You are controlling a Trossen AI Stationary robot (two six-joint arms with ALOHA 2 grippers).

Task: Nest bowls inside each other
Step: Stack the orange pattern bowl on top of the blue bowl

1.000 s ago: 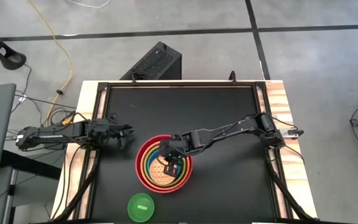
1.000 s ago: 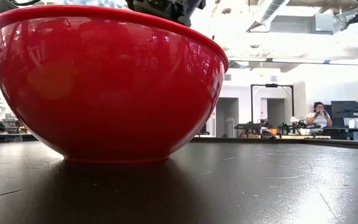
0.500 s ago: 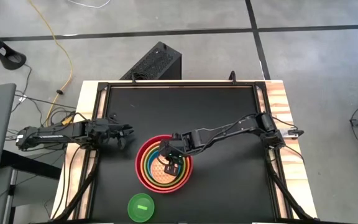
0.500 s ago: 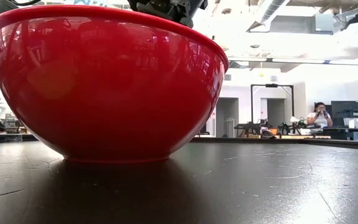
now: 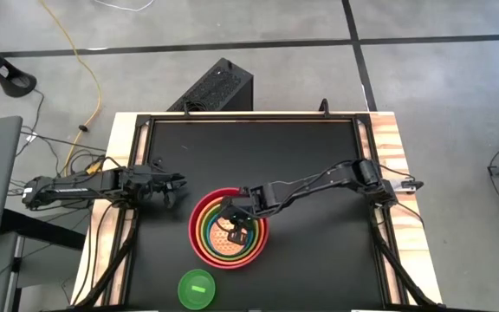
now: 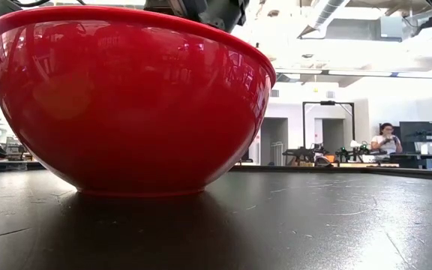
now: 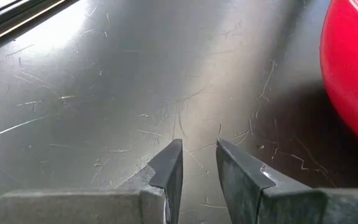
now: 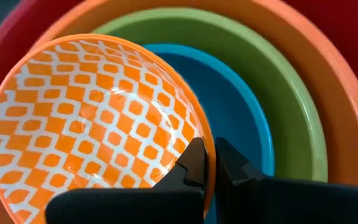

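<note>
A large red bowl (image 5: 199,244) stands on the black table with an orange bowl (image 8: 334,93), a lime green bowl (image 8: 284,81) and a blue bowl (image 8: 244,106) nested inside it. My right gripper (image 5: 235,227) reaches down into this stack and is shut on a small bowl with an orange-and-white pattern (image 8: 92,118), which sits tilted over the blue bowl. A small bright green bowl (image 5: 197,289) stands alone at the table's near edge. My left gripper (image 5: 178,182) waits above the table left of the stack, its fingers (image 7: 199,158) a little apart and holding nothing. My right gripper pinches the patterned bowl's rim (image 8: 207,146), one finger inside the bowl and one outside it. The fingers come slanting down from the table's right side. The bowl sits tilted within the blue bowl; whether it rests on the blue bowl, I cannot tell.
In the low view the red bowl's wall (image 6: 126,105) fills the left half. Bare black table (image 5: 319,156) lies far and right of the stack. Wooden strips (image 5: 397,156) edge the table. Beyond the table are a room with benches and a person (image 6: 385,139).
</note>
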